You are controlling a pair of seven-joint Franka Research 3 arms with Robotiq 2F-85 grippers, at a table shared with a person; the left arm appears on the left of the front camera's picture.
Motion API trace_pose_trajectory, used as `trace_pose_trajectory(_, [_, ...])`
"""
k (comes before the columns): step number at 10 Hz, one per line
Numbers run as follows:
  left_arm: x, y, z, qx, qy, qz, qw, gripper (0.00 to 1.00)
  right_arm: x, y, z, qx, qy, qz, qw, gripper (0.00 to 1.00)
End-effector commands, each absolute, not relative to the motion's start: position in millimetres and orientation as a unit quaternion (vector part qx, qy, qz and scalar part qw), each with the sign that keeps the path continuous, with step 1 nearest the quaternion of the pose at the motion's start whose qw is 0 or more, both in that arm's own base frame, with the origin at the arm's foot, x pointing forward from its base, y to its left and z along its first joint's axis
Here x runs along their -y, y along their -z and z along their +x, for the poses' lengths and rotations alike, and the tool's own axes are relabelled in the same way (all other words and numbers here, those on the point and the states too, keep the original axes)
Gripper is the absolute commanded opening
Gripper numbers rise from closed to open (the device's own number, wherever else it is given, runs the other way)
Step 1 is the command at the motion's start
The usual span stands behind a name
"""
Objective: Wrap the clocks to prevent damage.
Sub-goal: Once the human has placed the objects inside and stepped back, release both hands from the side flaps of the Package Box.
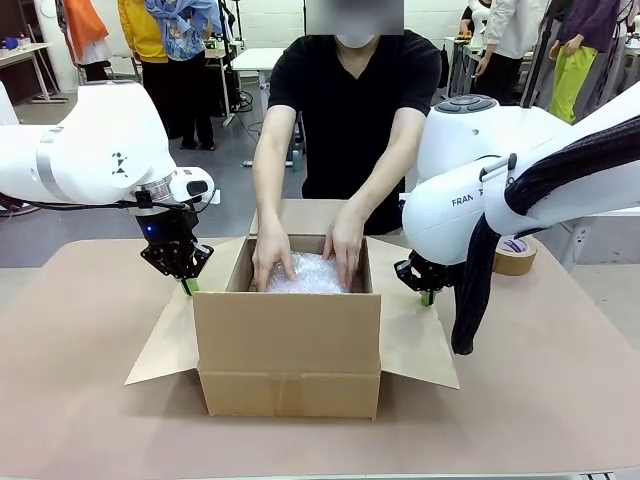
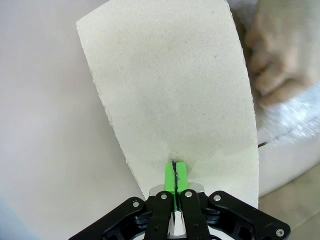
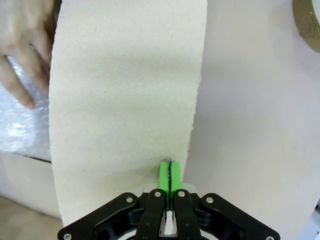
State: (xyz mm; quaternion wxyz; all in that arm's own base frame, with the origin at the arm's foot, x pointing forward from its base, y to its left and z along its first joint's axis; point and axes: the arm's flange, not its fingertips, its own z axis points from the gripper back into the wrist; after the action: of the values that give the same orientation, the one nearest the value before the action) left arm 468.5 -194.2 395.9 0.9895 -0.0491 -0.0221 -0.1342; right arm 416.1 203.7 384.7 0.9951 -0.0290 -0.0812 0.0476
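Bubble-wrapped clocks (image 1: 308,272) mid-frame in box (image 1: 290,350), btwn L gripper (image 1: 187,285) shut at left flap (image 1: 165,345) & R gripper (image 1: 428,297) shut at right flap (image 1: 415,335).

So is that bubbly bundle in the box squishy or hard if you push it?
Probably squishy outside: the bubble wrap bundle looks puffy under the person's hand. It likely won't roll, since it seems to lie flat in the cardboard box. Its weight I can't judge; the inside is hidden.
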Motion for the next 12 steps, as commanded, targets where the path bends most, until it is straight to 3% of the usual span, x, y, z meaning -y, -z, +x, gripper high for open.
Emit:
trace_pose_trajectory(1, [194,-395,469,0.021,0.131,-0.047,0.990,0.00,-204,-384,416,0.081,-0.049,-0.033,0.995,0.01])
trace_pose_trajectory(10, [194,-396,469,0.022,0.134,-0.049,0.989,0.00,-204,-385,416,0.081,-0.048,-0.029,0.995,0.01])
trace_pose_trajectory(11, [188,-401,465,0.004,0.263,-0.060,0.963,0.00,-196,-390,413,0.104,-0.146,-0.049,0.983,0.01])
trace_pose_trajectory(12, [180,-421,454,0.013,0.312,-0.062,0.948,0.00,-183,-409,408,0.121,-0.202,-0.056,0.970,0.01])
